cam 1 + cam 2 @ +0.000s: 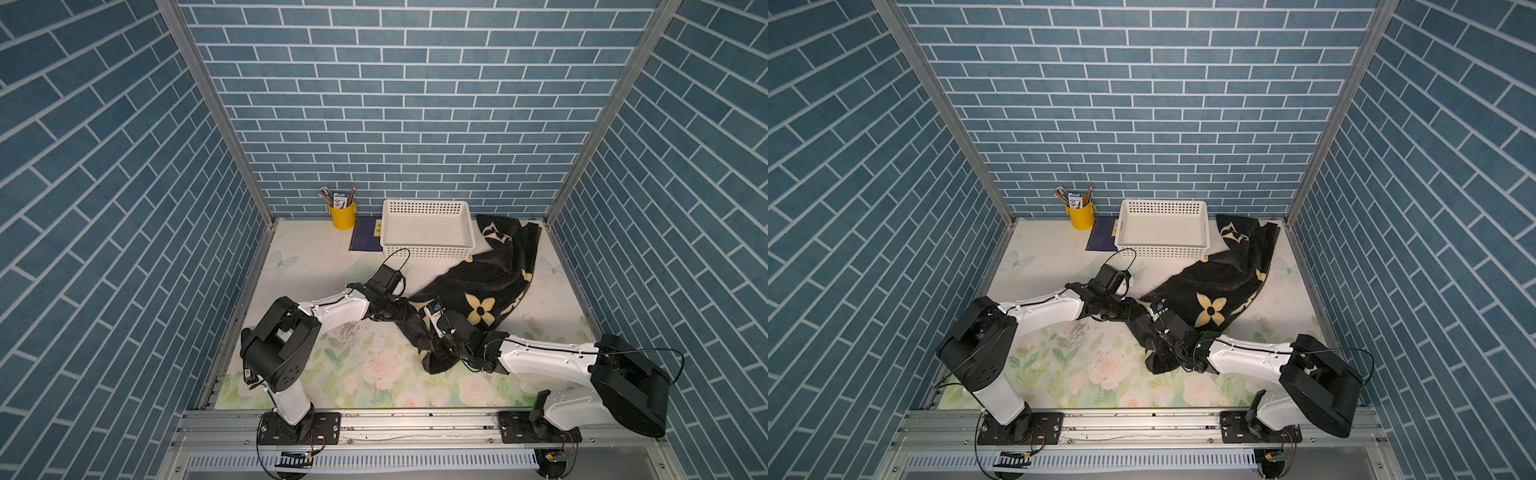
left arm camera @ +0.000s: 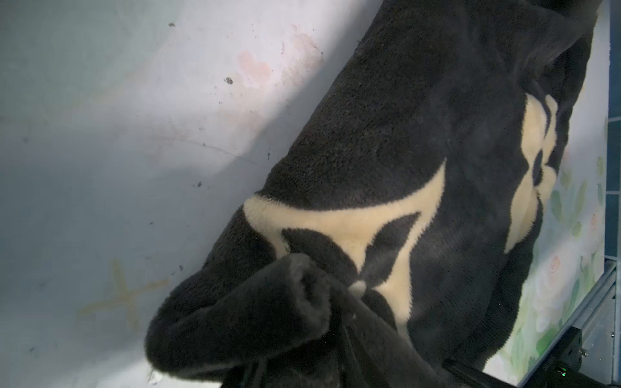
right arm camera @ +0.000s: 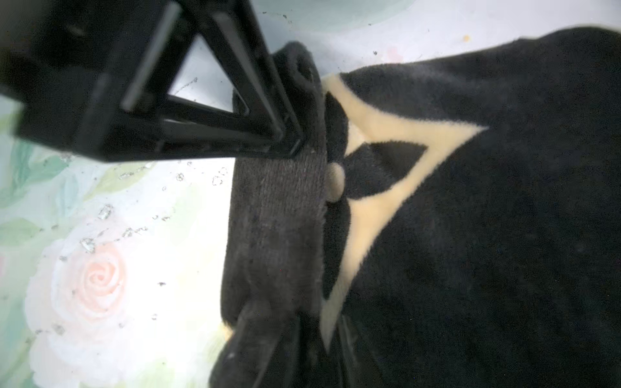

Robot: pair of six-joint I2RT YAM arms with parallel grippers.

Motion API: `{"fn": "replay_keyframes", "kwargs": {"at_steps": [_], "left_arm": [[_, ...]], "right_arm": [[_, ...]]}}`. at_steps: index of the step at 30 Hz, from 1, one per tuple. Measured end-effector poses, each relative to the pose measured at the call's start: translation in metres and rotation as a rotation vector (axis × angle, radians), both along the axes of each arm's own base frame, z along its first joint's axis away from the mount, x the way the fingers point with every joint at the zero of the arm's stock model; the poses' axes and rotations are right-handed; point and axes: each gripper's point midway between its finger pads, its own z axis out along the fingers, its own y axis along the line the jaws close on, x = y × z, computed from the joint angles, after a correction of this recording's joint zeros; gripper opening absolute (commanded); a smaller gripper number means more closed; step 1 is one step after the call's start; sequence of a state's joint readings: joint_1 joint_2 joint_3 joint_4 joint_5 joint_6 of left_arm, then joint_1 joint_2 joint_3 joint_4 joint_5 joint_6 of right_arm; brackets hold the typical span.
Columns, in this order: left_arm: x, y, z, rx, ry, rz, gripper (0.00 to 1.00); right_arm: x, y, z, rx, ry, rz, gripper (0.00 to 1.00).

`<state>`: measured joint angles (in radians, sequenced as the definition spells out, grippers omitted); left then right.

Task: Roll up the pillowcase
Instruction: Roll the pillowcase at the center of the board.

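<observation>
On table (image 1: 316, 266): pillowcase (image 1: 478, 286), diagonal from beside basket (image 1: 428, 250) to front centre, barely rolled. Left claw (image 1: 409, 312) and right claw (image 1: 434, 347) at near hem, close together; can't tell grip on either. Spread apart, pinch evenly, roll tight, keep ends level.

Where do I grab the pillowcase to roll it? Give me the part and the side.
The thick folded hem at its near end, from the robot's side. The pillowcase stretches diagonally away from that hem toward the far right corner, so it should roll forward.

Bright even top views, bent edges, wrist views shadowed, soft-focused
</observation>
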<state>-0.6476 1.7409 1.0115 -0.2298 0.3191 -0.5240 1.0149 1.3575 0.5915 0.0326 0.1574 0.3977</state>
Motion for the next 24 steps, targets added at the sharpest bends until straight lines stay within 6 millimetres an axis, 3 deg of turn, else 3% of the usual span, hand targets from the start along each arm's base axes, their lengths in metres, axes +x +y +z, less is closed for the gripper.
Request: {"fn": "replay_keyframes", "kwargs": {"at_steps": [7, 11, 15, 19, 24], "left_arm": [[0.000, -0.007, -0.011, 0.000, 0.016, 0.004, 0.38], [0.001, -0.008, -0.010, -0.005, 0.016, 0.012, 0.37], [0.001, -0.008, -0.011, -0.005, 0.019, 0.016, 0.37], [0.001, -0.008, -0.011, -0.006, 0.020, 0.018, 0.37], [0.001, -0.008, -0.011, -0.006, 0.020, 0.018, 0.37]], "right_arm": [[-0.010, 0.001, 0.044, 0.055, -0.023, 0.023, 0.58], [-0.039, 0.024, 0.056, 0.051, -0.006, 0.106, 0.59], [-0.067, 0.040, 0.042, 0.006, 0.049, 0.163, 0.59], [-0.075, 0.031, 0.016, -0.080, 0.103, 0.137, 0.54], [-0.072, 0.019, 0.007, -0.123, 0.126, 0.078, 0.28]]}}
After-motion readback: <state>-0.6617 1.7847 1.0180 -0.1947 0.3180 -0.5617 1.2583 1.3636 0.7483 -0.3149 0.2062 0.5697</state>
